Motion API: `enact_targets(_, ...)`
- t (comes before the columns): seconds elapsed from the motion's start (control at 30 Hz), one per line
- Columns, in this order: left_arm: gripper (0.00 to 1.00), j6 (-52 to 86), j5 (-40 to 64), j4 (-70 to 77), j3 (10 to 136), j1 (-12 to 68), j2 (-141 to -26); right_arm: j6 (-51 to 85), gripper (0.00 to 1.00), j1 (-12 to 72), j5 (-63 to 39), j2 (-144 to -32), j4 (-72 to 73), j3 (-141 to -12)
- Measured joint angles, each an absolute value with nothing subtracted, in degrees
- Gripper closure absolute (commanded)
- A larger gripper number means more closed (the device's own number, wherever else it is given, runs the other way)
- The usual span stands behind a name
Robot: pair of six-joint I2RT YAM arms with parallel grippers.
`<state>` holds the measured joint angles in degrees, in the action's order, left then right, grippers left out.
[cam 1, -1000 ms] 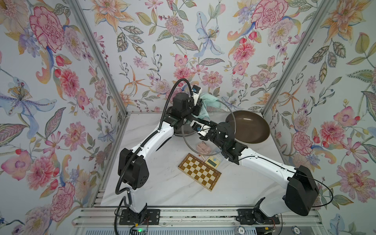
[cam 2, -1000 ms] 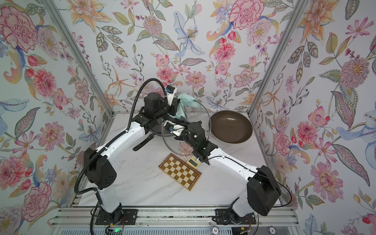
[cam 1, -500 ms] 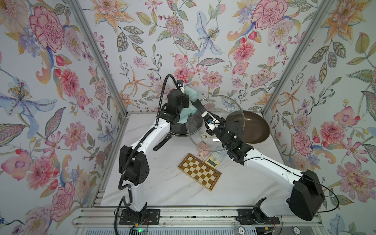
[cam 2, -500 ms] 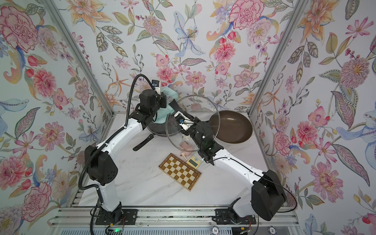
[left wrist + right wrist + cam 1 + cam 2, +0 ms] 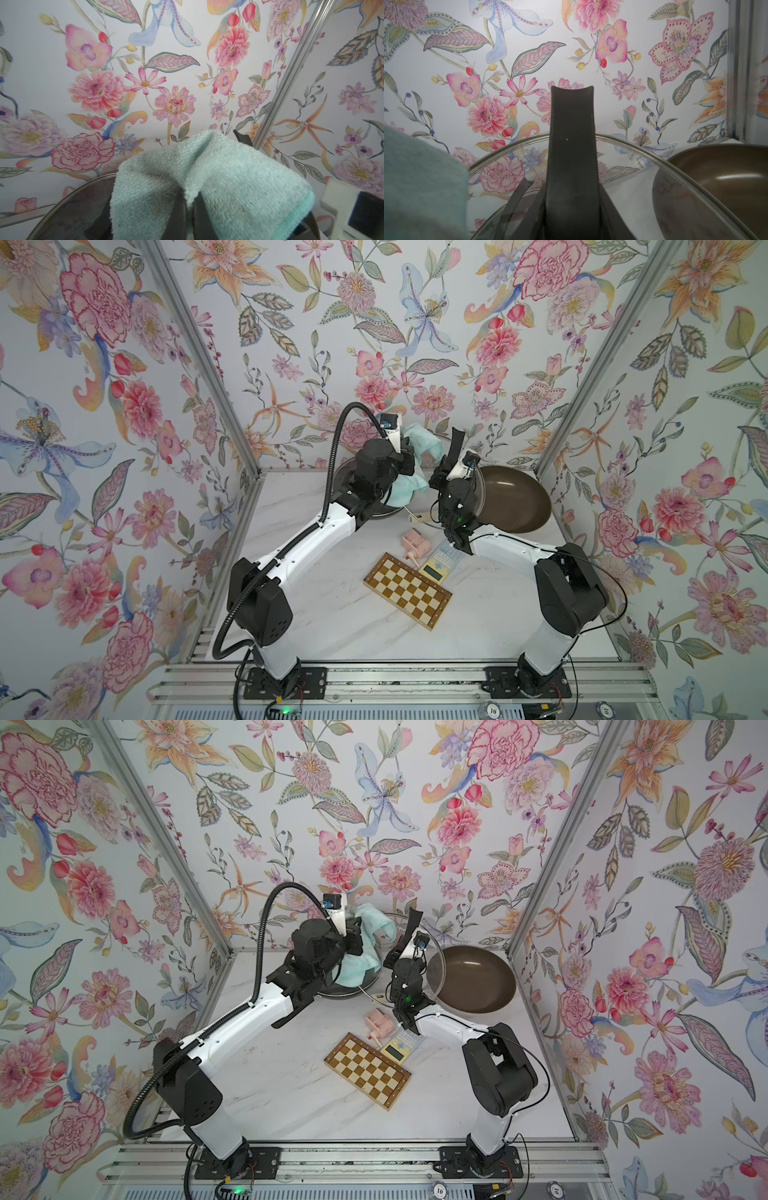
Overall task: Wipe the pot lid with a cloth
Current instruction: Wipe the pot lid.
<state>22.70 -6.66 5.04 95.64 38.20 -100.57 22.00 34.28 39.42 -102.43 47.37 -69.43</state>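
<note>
Looking down on the marble worktop, we see the brown pan filling its far right corner; a dark pan sits at the far edge, left of the middle, mostly hidden under the left arm; between the two pans the glass pot lid stands on edge, its black handle reaching past the rim; the right gripper is clamped on that handle; we cannot tell whether the lid's lower rim rests on the worktop. The mint-green cloth hangs bunched above the dark pan, just beside the lid on its left; the left gripper has its jaws pressed together on a fold of it; whether cloth and lid touch, we cannot tell. The checkered board lies flat near the middle of the worktop; a yellow calculator lies just beside its far right side; a small pink gadget sits just beyond the calculator.
</note>
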Motion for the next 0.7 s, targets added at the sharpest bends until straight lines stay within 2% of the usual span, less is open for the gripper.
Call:
enact_targets(0.2,1.0,24.73,-10.37,-1.39,101.51,38.33,-107.77,32.29,1.0,33.91,42.98,-104.62,46.02,-74.5)
enact_targets(0.47,1.0,24.58,-15.62,-1.45,101.84,41.01,-107.57,51.0,1.0,31.81,47.29,-107.13,39.0,-79.33)
enact_targets(0.7,1.0,23.07,-14.55,-1.23,100.33,42.98,-107.09,60.58,1.0,29.08,51.57,-111.9,41.45,-85.82)
